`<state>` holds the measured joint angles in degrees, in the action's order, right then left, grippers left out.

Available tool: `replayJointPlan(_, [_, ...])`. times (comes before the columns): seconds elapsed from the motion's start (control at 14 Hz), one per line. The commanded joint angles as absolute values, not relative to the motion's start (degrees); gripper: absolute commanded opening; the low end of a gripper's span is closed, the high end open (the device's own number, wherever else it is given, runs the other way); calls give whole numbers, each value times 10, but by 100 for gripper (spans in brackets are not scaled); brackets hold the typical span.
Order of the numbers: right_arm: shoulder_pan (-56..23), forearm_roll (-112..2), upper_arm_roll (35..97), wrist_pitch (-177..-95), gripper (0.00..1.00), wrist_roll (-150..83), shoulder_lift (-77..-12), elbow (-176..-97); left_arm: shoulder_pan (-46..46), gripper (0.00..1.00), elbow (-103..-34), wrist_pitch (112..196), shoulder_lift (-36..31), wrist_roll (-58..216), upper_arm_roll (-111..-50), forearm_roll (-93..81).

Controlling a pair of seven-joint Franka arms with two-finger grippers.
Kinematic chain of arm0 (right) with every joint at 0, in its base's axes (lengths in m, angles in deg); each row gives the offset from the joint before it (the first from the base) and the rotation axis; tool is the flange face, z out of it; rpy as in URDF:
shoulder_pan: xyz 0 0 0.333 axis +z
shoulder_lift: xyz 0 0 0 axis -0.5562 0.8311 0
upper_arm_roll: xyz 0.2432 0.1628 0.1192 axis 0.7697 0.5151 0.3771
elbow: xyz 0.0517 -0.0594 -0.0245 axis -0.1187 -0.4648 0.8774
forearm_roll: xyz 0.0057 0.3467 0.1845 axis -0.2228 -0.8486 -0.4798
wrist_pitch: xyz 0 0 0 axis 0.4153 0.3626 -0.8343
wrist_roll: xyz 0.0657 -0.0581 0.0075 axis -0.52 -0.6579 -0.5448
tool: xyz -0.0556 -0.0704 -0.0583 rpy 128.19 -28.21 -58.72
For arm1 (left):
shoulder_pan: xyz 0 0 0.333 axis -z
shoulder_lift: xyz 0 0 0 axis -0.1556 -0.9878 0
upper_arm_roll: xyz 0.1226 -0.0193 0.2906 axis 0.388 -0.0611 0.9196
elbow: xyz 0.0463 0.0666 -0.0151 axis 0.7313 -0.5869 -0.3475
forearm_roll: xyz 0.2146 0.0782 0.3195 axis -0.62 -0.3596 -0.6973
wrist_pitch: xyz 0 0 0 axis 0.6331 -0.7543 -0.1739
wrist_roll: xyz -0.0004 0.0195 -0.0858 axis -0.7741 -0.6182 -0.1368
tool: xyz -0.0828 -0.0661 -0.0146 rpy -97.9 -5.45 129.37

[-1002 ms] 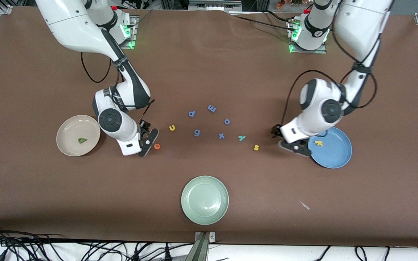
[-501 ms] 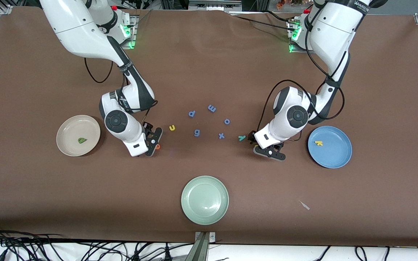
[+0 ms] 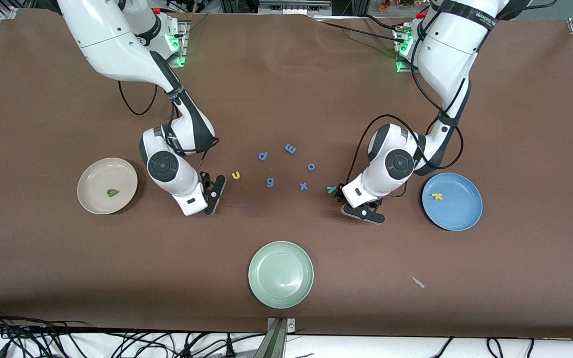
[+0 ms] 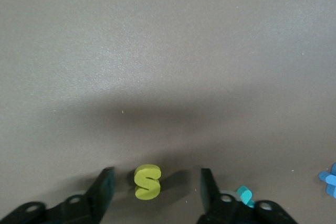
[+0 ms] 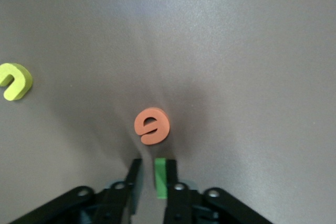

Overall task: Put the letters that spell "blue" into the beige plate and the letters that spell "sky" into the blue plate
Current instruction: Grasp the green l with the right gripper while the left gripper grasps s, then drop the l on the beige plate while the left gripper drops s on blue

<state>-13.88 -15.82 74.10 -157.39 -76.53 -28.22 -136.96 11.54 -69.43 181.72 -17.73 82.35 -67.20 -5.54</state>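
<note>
Right gripper [image 5: 154,174] jaws are closing around the green l [image 5: 160,178]; left gripper [image 4: 153,190] jaws spread around the yellow s [image 4: 147,181].

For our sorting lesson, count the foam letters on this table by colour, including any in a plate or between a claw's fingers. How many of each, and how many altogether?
Blue letters: 5
Yellow letters: 3
Green letters: 2, the b and the l bar
Teal letter: 1
Orange letter: 1
Total: 12
</note>
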Motion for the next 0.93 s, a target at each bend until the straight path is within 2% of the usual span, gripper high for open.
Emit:
replayJointPlan(0.0, [-138, -158, 740, -1573, 0, -770, -272, -1354, 121, 38, -685, 1821, -187, 827, -667, -55])
replayJointPlan(0.14, [-144, -161, 740, -1560, 0, -770, -278, -1337, 121, 22, -686, 1821, -187, 828, -667, -87])
replayJointPlan(0.21, [-146, -164, 739, -1529, 0, -770, -279, -1322, 121, 14, -686, 1821, -187, 828, -667, -105])
replayJointPlan(0.29, [-156, -165, 738, -1490, 0, -773, -279, -1301, 121, 10, -687, 1821, -186, 828, -667, -110])
replayJointPlan(0.5, [-201, -165, 736, -1409, 0, -777, -293, -1286, 85, 9, -697, 1804, -142, 849, -667, -113])
replayJointPlan(0.64, [-226, -162, 730, -1375, 0, -777, -304, -1289, 34, 12, -735, 1757, -85, 908, -669, -112])
replayJointPlan(0.86, [-231, -159, 677, -1348, 0, -777, -327, -1311, -76, 13, -820, 1753, -18, 1039, -690, -106])
